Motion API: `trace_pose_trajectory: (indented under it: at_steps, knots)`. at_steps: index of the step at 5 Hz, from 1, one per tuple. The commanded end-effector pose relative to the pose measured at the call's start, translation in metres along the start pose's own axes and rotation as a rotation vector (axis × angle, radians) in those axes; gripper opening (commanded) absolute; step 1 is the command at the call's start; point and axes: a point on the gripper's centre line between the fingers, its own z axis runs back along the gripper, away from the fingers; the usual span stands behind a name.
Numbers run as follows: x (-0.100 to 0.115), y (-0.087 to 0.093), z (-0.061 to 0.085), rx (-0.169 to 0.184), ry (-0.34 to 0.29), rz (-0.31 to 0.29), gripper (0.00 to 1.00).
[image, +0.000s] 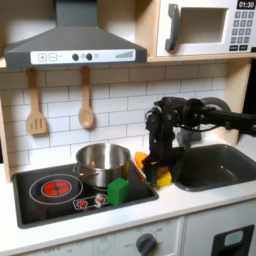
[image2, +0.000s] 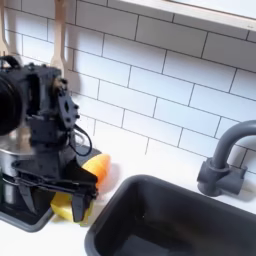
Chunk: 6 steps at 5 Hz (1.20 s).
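My black gripper (image2: 55, 200) points down at the counter between the stove and the sink, fingers spread wide, so it is open. A yellow toy piece (image2: 64, 208) lies on the counter between and just below the fingertips. I cannot tell whether they touch it. An orange toy piece (image2: 97, 165) lies right behind it. In the first exterior view the gripper (image: 160, 172) hangs over the same yellow piece (image: 163, 181), with the orange piece (image: 141, 160) at the first exterior view's left of it.
A silver pot (image: 103, 163) and a green block (image: 119, 191) sit on the black cooktop (image: 45, 188). The dark sink (image2: 175, 222) with its grey faucet (image2: 226, 160) lies close on the second exterior view's right. A wooden spatula (image: 36, 112) and spoon (image: 86, 105) hang on the tiled wall.
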Motion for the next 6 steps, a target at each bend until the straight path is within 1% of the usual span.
trace_pose_trajectory:
  at_steps: [1,3,4,5,6]
  knots:
    - [-0.006,-0.001,0.002,-0.061,0.028,-0.079,1.00]
    - [-0.003,-0.006,0.003,-0.055,0.019,-0.113,1.00]
    - [-0.002,-0.006,0.001,-0.057,0.027,-0.101,1.00]
    - [0.002,-0.006,0.003,-0.046,0.026,-0.124,1.00]
    - [0.008,-0.011,0.011,-0.040,0.013,-0.197,1.00]
